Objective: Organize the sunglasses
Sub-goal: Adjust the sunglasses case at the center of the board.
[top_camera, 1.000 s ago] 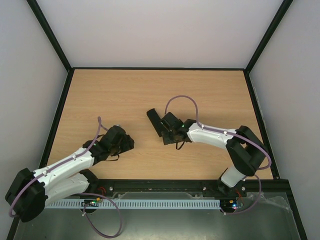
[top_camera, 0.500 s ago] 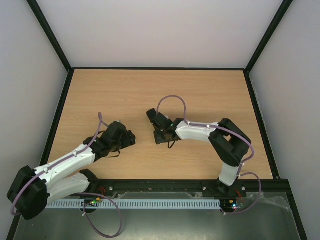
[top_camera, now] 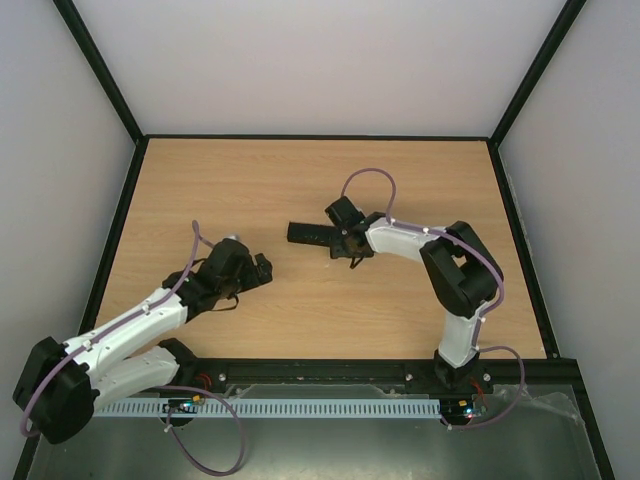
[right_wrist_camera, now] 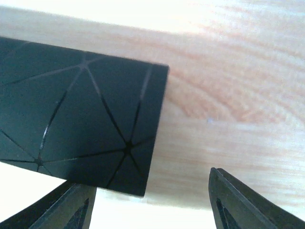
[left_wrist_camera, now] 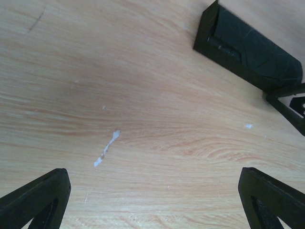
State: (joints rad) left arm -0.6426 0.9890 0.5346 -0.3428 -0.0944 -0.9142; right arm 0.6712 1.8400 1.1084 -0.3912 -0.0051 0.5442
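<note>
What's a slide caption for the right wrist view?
Right wrist view: black case with a thin line pattern lying on the wooden table, one end just ahead of the open jaws.

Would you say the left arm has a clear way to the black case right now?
Probably yes: only table lies between the open left gripper and the case, though the right gripper hovers at its other end.

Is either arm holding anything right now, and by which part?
Nothing. The left gripper and right gripper are open; the black case lies by the right one, unclamped.
</note>
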